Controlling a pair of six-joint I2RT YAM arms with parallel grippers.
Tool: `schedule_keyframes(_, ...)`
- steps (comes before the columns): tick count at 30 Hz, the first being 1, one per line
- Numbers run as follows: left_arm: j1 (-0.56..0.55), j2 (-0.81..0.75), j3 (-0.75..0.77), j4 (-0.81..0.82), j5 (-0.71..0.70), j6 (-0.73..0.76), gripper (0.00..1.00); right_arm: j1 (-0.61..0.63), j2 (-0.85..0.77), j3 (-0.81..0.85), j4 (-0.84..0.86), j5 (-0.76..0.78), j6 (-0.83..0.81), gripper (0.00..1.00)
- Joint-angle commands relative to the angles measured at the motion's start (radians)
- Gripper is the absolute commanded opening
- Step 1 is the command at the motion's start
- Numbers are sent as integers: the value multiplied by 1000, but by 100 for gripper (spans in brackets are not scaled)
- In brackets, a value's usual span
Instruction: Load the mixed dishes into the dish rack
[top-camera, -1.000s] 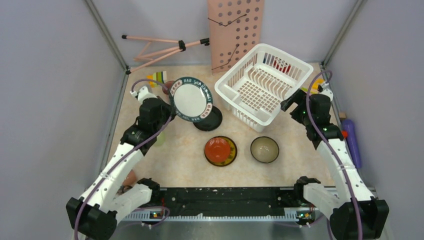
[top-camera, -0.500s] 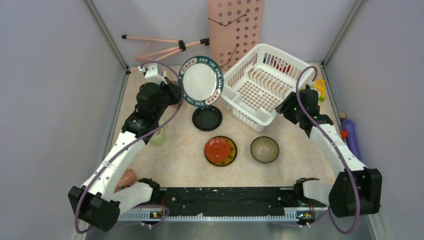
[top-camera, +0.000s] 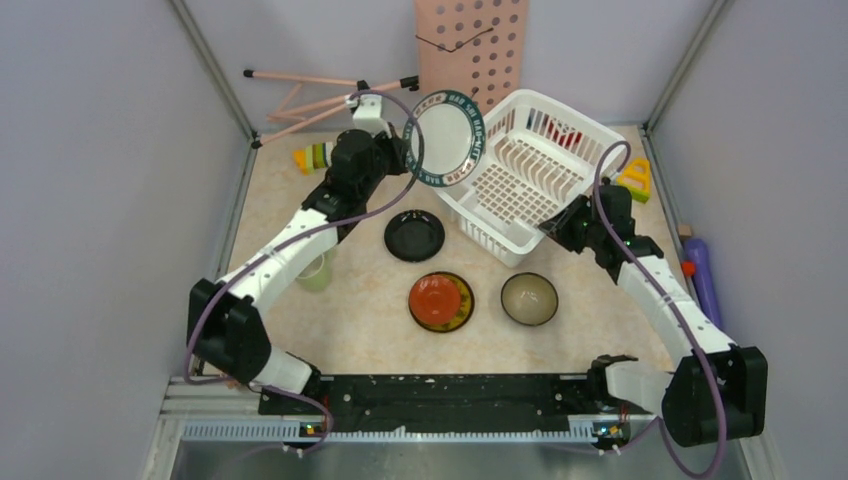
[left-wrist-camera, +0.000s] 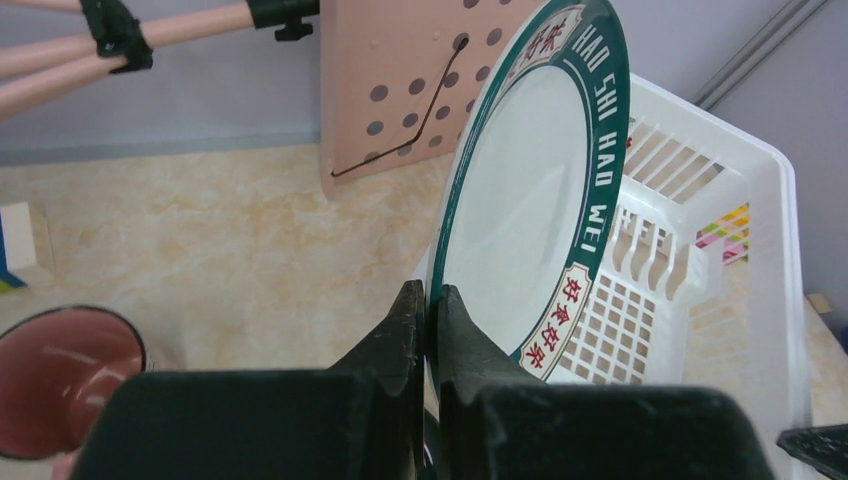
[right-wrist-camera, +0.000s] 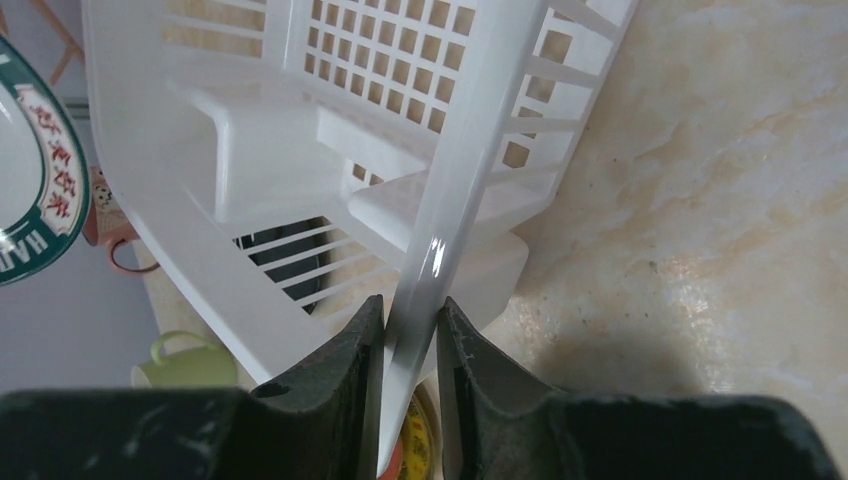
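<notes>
Two grips carry the risk here. The left gripper (left-wrist-camera: 427, 296) has its jaws pinched together on the lower rim of the white plate (left-wrist-camera: 520, 200). The plate stands on edge in the air at the far-left side of the dish rack (top-camera: 480, 228) and, as far as I can tell, is not yet inside it. The right gripper (right-wrist-camera: 410, 305) has its jaws closed on the rack's near-right rim, with the white plastic strip sandwiched between them. Because the plate is held by a narrow bite at one point of its edge, I judge it could pivot or slip out if the arm swings or tips sharply. A drop from there would hit the rack's wall or the bench (top-camera: 350, 330) near the black plate (top-camera: 414, 235). On the way down, the plate's rim could strike the rack's top edge. It could also ride across the upright dividers instead of settling between two of them, and end up leaning or wedged. The rack is light plastic, so if the right arm pulls or twists while the plate goes in, the slots would shift under it, and the rim could flex out of the jaws. The pink perforated board (top-camera: 470, 50) stands close behind the plate, where a wide swing could clip it. The red plate (top-camera: 437, 297), bowl (top-camera: 529, 298) and green mug (top-camera: 318, 272) lie on the bench, apart from both arms.
</notes>
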Motion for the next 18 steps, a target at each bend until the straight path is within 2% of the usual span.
schedule_keyframes(1,-47,87,155,200,-66,122,0,16,-45,11,48,-67,31,20)
schedule_keyframes(12,-116,346,346,330,-185,291,0,24,-94,-45,35,-98,45,21)
schedule_keyframes(15,-139,415,386,378,-236,369,0,25,-90,-49,37,-86,34,37)
schedule_keyframes(17,-157,464,407,426,-275,432,0,25,-82,-49,39,-82,27,57)
schedule_keyframes(18,-166,486,419,447,-300,461,0,24,-79,-48,39,-78,24,63)
